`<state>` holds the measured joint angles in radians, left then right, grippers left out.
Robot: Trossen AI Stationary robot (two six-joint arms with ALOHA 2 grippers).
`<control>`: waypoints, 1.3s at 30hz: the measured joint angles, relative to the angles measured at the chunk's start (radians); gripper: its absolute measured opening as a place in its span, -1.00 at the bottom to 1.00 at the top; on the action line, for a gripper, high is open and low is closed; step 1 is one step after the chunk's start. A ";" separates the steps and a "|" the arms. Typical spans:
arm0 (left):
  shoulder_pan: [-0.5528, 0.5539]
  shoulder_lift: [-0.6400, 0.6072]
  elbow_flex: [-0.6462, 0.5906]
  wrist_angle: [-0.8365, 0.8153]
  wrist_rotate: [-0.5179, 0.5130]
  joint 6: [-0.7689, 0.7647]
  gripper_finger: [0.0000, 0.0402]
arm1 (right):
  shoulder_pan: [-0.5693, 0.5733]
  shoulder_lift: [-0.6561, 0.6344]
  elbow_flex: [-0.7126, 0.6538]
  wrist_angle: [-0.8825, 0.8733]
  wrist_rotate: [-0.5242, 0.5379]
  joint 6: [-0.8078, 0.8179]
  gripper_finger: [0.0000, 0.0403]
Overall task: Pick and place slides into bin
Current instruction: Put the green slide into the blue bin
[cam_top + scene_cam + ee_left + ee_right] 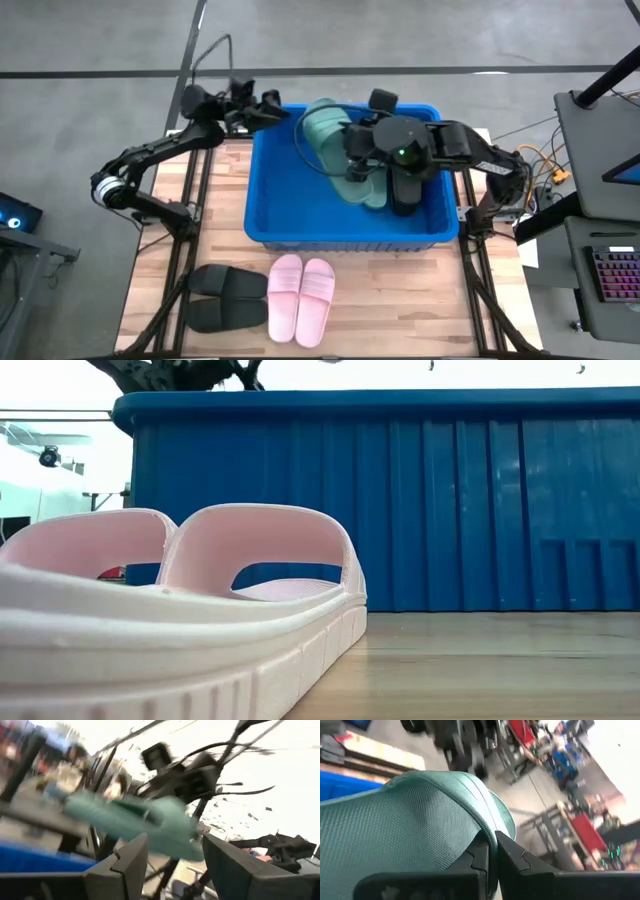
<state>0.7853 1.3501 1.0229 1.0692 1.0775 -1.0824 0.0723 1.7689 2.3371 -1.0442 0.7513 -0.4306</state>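
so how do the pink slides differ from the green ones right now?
The pink slides lie flat, side by side on the table in front of the bin; one green slide is over the bin, the other inside it. The pink pair is untouched; the right tool is shut on a green slide. Both are wide-strap sandals.

The left pincer [285, 108] is held open, arm stretched inward; the right pincer [352, 160] is clamped shut, wrist bent.

No readable txt, labels, brands or nos. on anything in view.
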 joint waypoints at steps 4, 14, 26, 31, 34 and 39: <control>0.001 -0.032 0.000 0.110 -0.043 0.001 -0.14 | -0.008 -0.003 -0.001 -0.137 0.054 0.156 -0.96; 0.073 -0.175 -0.001 0.117 -0.076 0.018 -0.14 | -0.065 -0.002 -0.078 -0.198 -0.017 0.334 -0.96; 0.146 -0.283 -0.004 0.080 -0.022 -0.011 -0.14 | -0.139 0.005 -0.355 0.489 -0.393 0.300 -0.96; 0.171 -0.306 -0.014 0.009 0.019 -0.010 -0.14 | -0.180 0.004 -0.494 0.581 -0.381 0.291 -0.96; 0.186 -0.305 -0.018 0.005 0.029 -0.011 -0.14 | -0.203 -0.008 -0.581 0.585 -0.333 0.293 -0.96; 0.206 -0.303 -0.018 -0.019 0.052 -0.011 -0.14 | -0.228 -0.094 -0.739 0.580 -0.126 0.247 -0.96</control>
<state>0.9917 1.0468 1.0050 1.0507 1.1296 -1.0934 -0.1555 1.6754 1.5977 -0.4637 0.6251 -0.1834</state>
